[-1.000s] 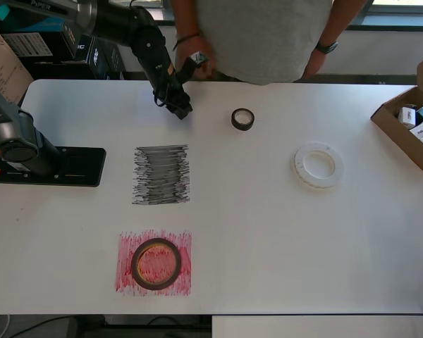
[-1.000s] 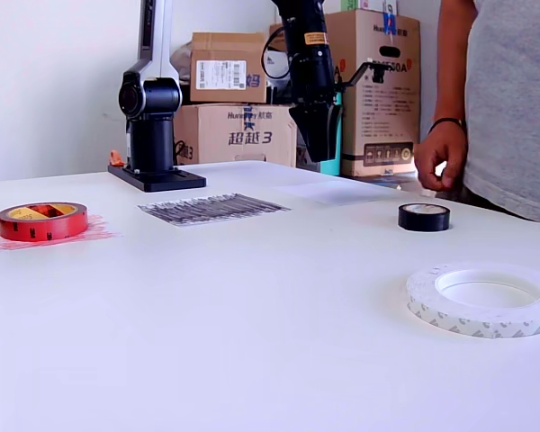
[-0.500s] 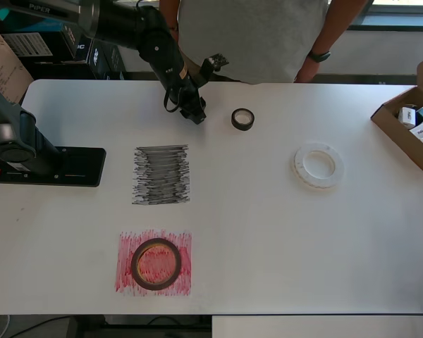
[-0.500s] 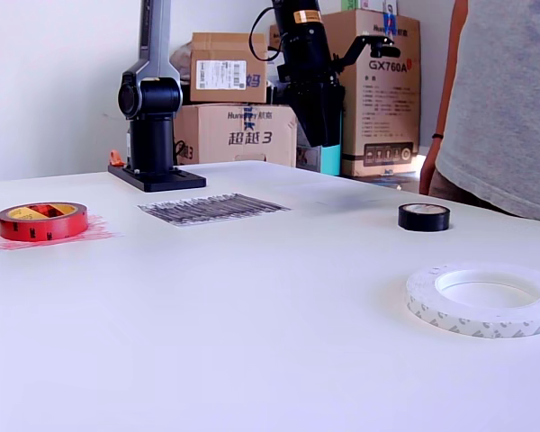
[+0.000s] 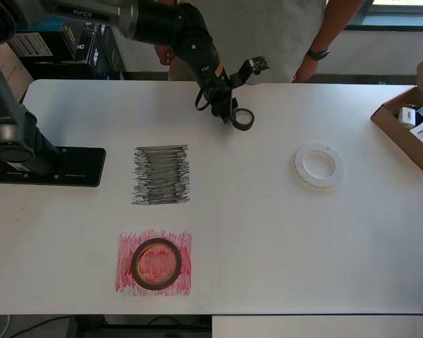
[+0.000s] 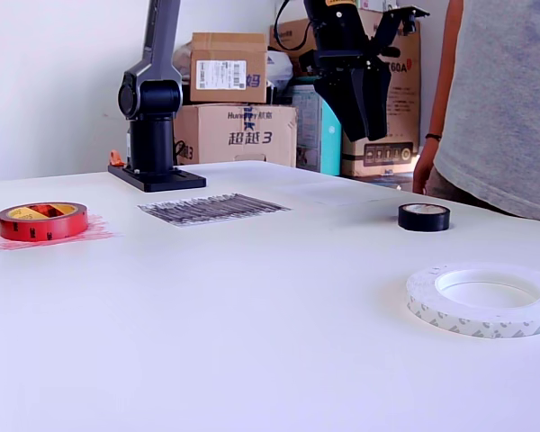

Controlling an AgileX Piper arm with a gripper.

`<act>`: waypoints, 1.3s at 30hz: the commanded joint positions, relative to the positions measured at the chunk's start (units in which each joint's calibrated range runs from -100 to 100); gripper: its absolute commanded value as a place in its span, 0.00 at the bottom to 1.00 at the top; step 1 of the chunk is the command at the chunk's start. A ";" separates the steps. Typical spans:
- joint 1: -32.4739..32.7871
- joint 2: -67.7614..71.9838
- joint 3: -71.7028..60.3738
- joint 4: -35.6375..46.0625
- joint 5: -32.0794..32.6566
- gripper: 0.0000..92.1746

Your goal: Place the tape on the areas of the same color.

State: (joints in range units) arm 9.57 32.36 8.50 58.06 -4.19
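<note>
A small black tape roll (image 5: 243, 119) (image 6: 424, 217) lies flat on the white table near its far edge. My gripper (image 5: 232, 115) (image 6: 371, 135) hangs above the table just left of that roll in both views, its fingers slightly apart and holding nothing. The red-brown tape roll (image 5: 156, 263) (image 6: 42, 221) rests on the red scribbled area (image 5: 127, 282) (image 6: 94, 235). The black-grey scribbled area (image 5: 161, 174) (image 6: 213, 208) is bare. A wide translucent-white roll (image 5: 317, 165) (image 6: 484, 300) lies on the plain tabletop.
The arm's black base (image 5: 49, 165) (image 6: 153, 135) stands at the overhead view's left. An open cardboard box (image 5: 409, 130) with small packs sits at the right edge. A person (image 5: 268, 35) (image 6: 504, 108) stands at the far edge. Cartons (image 6: 234, 90) are stacked behind.
The gripper has swung to the right along the table's far side, from near the black-grey area's far end to beside the black roll. The person's hand has drawn back. The rolls have not moved.
</note>
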 commanded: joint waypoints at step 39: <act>-0.32 15.91 -11.09 -0.91 20.08 0.49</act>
State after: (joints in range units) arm 9.57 48.37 -2.98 56.58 16.10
